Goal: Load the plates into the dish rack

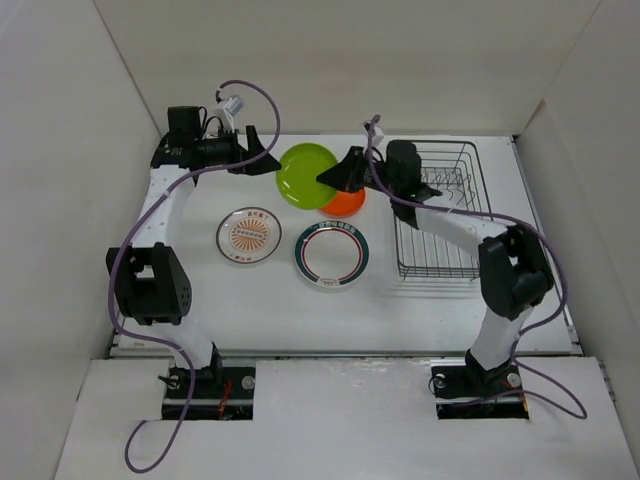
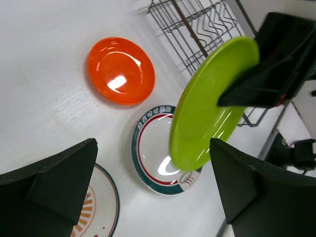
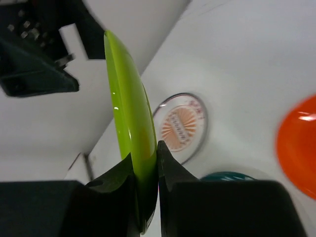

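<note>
Looking down from the top view, the plain lime green round plate [image 1: 305, 176] is in the upper middle of the frame, between the two grippers. The right gripper [image 1: 338, 176] pinches its right rim. The left gripper [image 1: 264, 153] sits just beside its left rim. The plain orange round plate [image 1: 347, 204] lies flat on the white table [image 1: 270, 300], partly hidden under the right gripper. Lower down lie the white plate with the orange sunburst centre [image 1: 248, 236] and the bigger white plate with the dark teal rim [image 1: 332, 254]. They are side by side and apart. The black wire dish rack [image 1: 445, 230] stands at the right of the frame, under the right arm.

The top view does not show the grip well. The right wrist view does: the two black fingers [image 3: 174, 174] are squeezed close together, and the green plate stands on edge between them, touching both.

The left wrist view shows the green plate tilted and up off the table. It also shows the left fingers [image 2: 54, 190] spread wide apart at the bottom corners, holding nothing. The plate's low rim comes close to one finger; touching or not, I cannot tell.
</note>
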